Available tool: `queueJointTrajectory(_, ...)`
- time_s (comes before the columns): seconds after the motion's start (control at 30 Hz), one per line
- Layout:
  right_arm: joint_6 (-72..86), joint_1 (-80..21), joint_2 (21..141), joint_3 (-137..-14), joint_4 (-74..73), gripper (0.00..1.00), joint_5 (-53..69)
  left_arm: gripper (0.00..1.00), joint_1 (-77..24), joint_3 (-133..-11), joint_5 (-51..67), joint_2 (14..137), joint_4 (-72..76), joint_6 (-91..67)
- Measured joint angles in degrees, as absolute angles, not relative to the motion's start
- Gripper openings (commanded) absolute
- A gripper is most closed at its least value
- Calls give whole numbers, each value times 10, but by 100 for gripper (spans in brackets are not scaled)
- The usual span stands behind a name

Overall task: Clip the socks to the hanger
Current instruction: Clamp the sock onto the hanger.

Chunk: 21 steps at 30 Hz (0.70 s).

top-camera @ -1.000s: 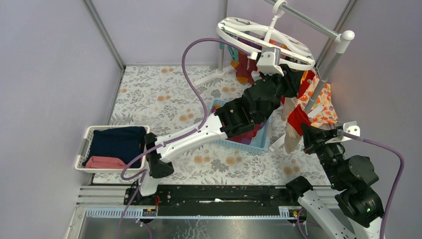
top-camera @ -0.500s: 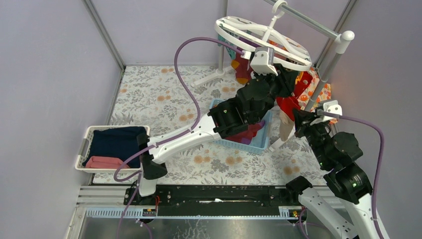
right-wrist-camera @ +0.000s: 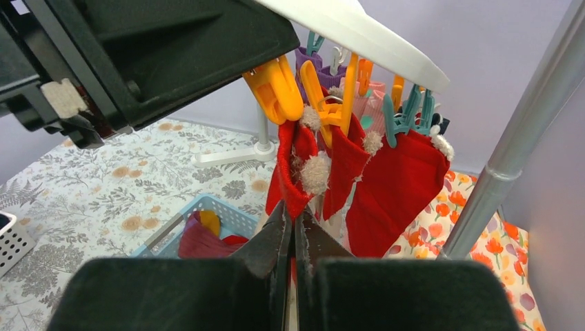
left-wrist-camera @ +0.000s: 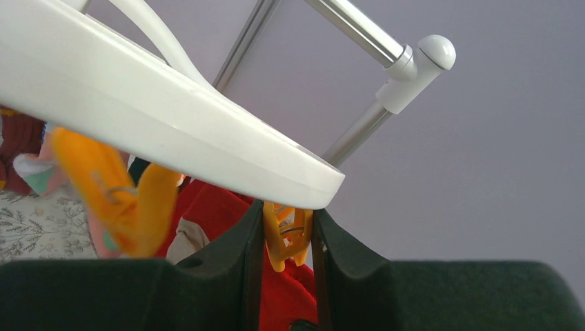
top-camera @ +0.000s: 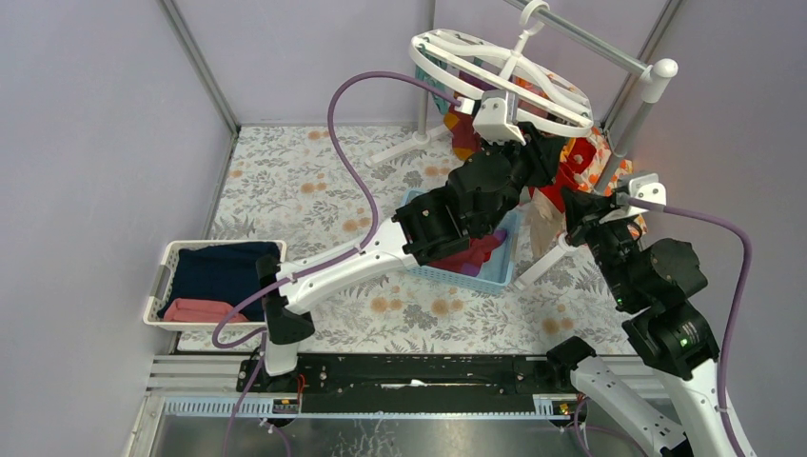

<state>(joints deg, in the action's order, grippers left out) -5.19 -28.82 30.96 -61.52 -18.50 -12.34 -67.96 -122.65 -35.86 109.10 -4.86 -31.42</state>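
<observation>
right gripper (right-wrist-camera: 291,215) has come up from low beside the rack to just under the hanger (left-wrist-camera: 172,117) at far right. its jaws are pressed together on the upper part of the red sock (right-wrist-camera: 293,169). left gripper (left-wrist-camera: 288,222) barely moved and is clamped on an orange clip (left-wrist-camera: 284,243) below the rim. the sock's top is now just under that clip but not in it, so feeding it in looks next. only the right wrist view shows the clipped red socks (right-wrist-camera: 393,186) behind. only the left wrist view shows the clip squeezed. the top view hides both.
</observation>
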Motion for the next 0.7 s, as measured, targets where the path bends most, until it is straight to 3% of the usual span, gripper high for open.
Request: queueJointTrajectory(0.7,-63,-288,343,-622,-181,0,-130,12,-677,-1205,-358,1085,-51,-320)
